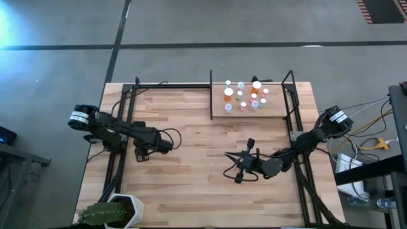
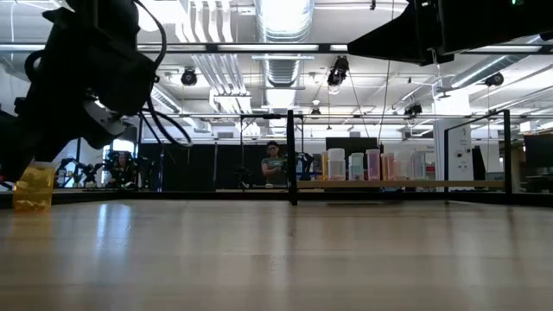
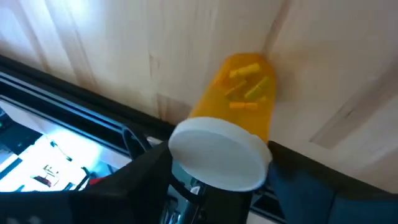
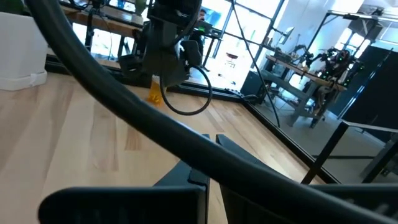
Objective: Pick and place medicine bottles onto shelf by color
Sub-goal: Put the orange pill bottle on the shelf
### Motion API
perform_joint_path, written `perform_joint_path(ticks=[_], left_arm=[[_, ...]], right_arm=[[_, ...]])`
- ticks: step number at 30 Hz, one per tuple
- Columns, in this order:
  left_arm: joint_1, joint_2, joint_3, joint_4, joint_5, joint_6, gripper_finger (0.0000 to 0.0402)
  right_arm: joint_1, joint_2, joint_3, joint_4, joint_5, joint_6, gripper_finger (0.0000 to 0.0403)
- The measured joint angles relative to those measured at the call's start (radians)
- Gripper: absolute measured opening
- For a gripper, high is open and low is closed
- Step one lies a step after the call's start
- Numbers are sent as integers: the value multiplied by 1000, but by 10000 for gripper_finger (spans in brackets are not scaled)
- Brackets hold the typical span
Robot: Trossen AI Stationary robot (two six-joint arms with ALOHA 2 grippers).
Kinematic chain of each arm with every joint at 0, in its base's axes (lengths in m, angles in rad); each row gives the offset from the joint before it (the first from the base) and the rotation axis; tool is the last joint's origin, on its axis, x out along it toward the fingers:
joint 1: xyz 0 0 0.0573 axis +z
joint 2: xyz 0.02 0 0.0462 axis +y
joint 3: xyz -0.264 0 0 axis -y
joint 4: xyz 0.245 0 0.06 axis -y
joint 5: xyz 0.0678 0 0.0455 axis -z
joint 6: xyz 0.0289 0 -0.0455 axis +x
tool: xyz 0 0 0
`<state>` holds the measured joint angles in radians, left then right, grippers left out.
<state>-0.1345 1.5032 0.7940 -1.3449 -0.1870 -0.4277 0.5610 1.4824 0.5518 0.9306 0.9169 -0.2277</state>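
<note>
High view: wide wooden desk (image 1: 191, 184), shelf (image 1: 251, 115) at the far right side, already loaded with a cluster of white-capped bottles (image 1: 245, 95). Right tool (image 1: 243, 166) parked mid-desk, fingers together, nothing held. Left tool (image 1: 141, 154) down at the near-left rail, fingers spread wide around an orange bottle (image 3: 239, 99) standing on the desk; whether pads touch it, unclear. Probably light, rigid plastic with a smooth, slippery wall and loose pills (image 3: 244, 84) inside; easily tipped. Best gripped across the body just under the white cap (image 3: 219, 154), squarely and gently.
</note>
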Motion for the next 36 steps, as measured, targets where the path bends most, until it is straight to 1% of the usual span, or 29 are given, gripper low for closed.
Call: perform_joint_path(ticks=[3, 7, 12, 16, 18, 22, 25, 26, 28, 33, 36], left_arm=[[0, 0, -15, -2, 3, 12, 210], [0, -1, 2, -1, 9, 16, 183], [-1, -2, 68, 3, 19, 16, 179], [-3, -2, 169, 4, 19, 17, 179], [-5, 0, 234, 16, 17, 16, 179], [-9, 27, 372, 77, 15, -6, 179], [-18, 90, 489, 122, 14, 5, 179], [-20, 120, 531, 139, 13, 21, 179], [-25, 189, 615, 170, 12, 65, 179], [-25, 399, 844, 208, 12, 203, 179], [-25, 524, 979, 209, 12, 279, 178]], right_arm=[[0, 0, 0, -1, 0, 0, 15], [0, 0, 0, -1, 0, -1, 15], [3, -1, 0, -1, 0, -8, 15], [29, -7, 0, -3, 5, -34, 15], [53, -19, -1, -4, 43, -56, 15], [128, -61, -1, -17, 197, -103, 15], [196, -104, -1, -58, 297, -124, 15], [217, -123, -2, -87, 314, -119, 15], [251, -167, -11, -175, 314, -73, 15], [281, -307, -62, -479, 306, 166, 15], [281, -399, -106, -619, 316, 306, 15]])
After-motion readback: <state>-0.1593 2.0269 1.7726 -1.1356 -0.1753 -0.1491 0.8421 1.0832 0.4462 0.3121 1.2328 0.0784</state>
